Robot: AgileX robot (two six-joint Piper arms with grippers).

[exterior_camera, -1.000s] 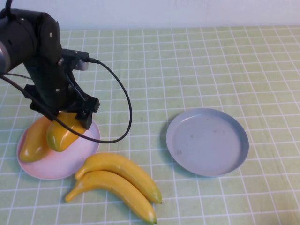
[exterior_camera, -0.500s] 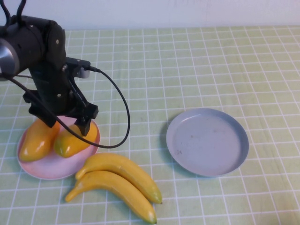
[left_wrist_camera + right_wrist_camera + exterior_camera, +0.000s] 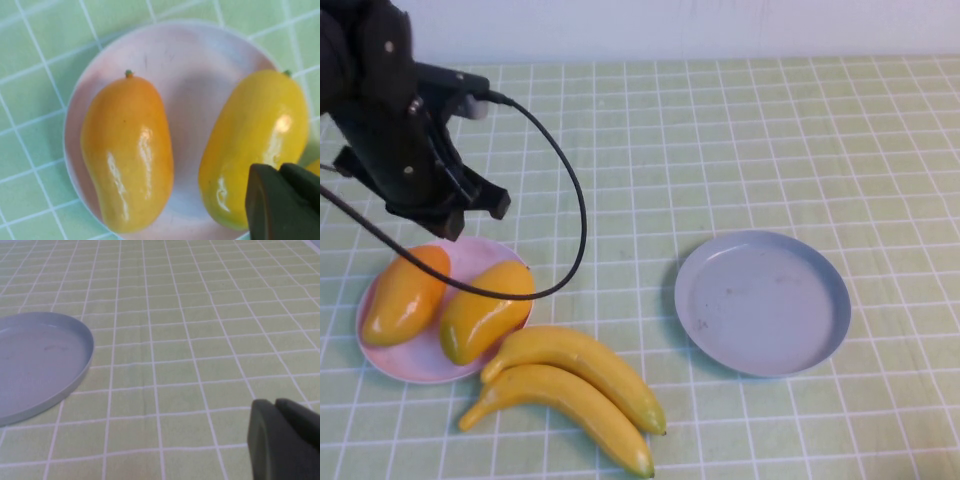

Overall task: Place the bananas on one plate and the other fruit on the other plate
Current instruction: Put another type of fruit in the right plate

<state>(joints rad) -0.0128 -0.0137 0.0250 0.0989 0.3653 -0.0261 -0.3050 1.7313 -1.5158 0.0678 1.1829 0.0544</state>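
Two bananas (image 3: 582, 372) lie side by side on the table mat, just in front of the pale pink plate (image 3: 472, 256). On that plate lie two mango-like fruits, the more orange one (image 3: 402, 295) and the yellow one (image 3: 485, 310). The grey-blue plate (image 3: 760, 300) stands bare to the right. My left gripper (image 3: 455, 222) is shut and holds nothing, raised above the pink plate's far edge. In the left wrist view its fingers (image 3: 280, 172) hang over the yellow fruit (image 3: 255, 135) beside the orange one (image 3: 127, 150). My right gripper (image 3: 277, 407) is shut over bare mat, off to one side of the grey-blue plate (image 3: 35, 360).
A black cable (image 3: 575, 220) loops from the left arm over the mat between the two plates. The green checked mat (image 3: 740, 140) covers the table up to a white wall at the back.
The yellow fruit was held over the pink plate, then set down beside the orange one. My left gripper has let go and risen toward the back left.
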